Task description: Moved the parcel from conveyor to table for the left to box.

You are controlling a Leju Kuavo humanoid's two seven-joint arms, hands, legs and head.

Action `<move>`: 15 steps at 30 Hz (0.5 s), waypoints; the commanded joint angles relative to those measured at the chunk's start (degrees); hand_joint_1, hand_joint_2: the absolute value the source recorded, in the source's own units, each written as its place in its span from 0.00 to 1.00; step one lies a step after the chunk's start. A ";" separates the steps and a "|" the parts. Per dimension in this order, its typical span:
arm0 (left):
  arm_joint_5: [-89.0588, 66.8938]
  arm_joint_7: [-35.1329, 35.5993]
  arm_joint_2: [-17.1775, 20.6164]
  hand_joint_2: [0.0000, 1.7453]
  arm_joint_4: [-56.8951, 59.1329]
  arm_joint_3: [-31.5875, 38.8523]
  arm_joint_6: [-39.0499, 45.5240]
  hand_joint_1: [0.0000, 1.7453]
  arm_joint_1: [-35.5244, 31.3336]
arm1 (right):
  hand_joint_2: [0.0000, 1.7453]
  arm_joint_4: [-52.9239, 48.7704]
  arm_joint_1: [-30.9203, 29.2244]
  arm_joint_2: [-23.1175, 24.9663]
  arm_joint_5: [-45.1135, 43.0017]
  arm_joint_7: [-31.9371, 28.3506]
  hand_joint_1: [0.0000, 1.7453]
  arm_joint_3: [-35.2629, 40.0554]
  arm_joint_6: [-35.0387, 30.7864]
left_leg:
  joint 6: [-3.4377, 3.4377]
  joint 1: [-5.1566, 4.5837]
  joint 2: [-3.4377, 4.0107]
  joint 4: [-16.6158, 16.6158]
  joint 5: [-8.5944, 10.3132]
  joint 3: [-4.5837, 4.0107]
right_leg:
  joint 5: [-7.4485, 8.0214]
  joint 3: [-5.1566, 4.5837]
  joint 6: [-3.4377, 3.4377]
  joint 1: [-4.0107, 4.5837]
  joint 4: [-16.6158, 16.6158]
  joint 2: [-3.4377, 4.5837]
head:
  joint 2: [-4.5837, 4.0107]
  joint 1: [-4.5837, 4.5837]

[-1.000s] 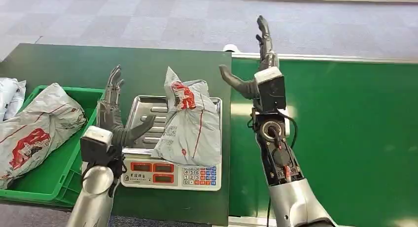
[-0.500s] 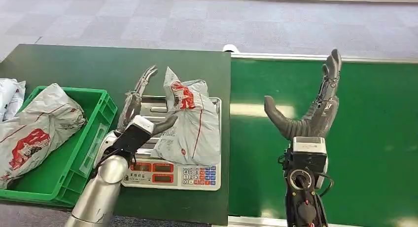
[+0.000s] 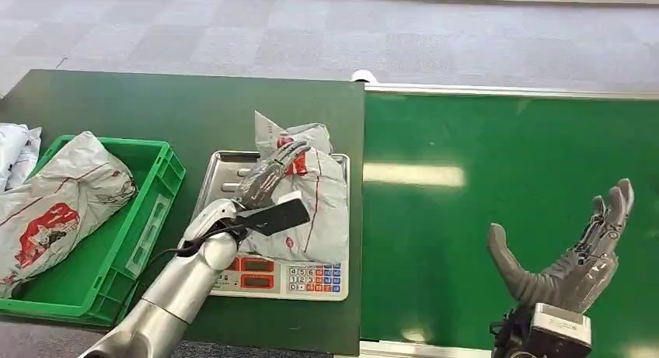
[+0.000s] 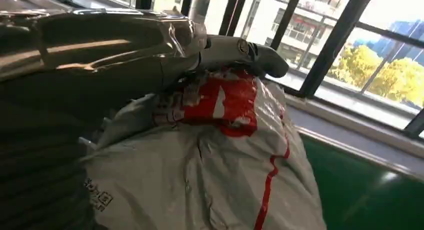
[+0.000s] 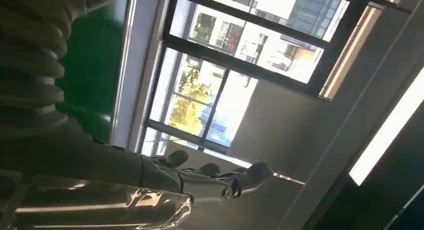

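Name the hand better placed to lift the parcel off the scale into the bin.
Left. The left hand already lies on the parcel, beside the bin; the right hand is open over the conveyor.

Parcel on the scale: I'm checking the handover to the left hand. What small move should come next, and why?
Probably close the left hand around the grey parcel. Its fingers already drape over the parcel's top on the scale, the right hand is open and away over the conveyor, and the green crate waits alongside.

A dark green table carries a scale and green crate
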 commanded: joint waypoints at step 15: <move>-2.54 -1.24 0.08 1.00 19.69 -5.67 -1.94 0.91 -5.28 | 1.00 3.09 -0.48 -0.42 -4.72 0.41 0.00 -1.57 4.11 | 0.07 -0.02 0.00 -0.12 0.03 0.69 | 0.02 0.77 -0.06 -0.01 -0.09 -0.03 | 0.00 0.00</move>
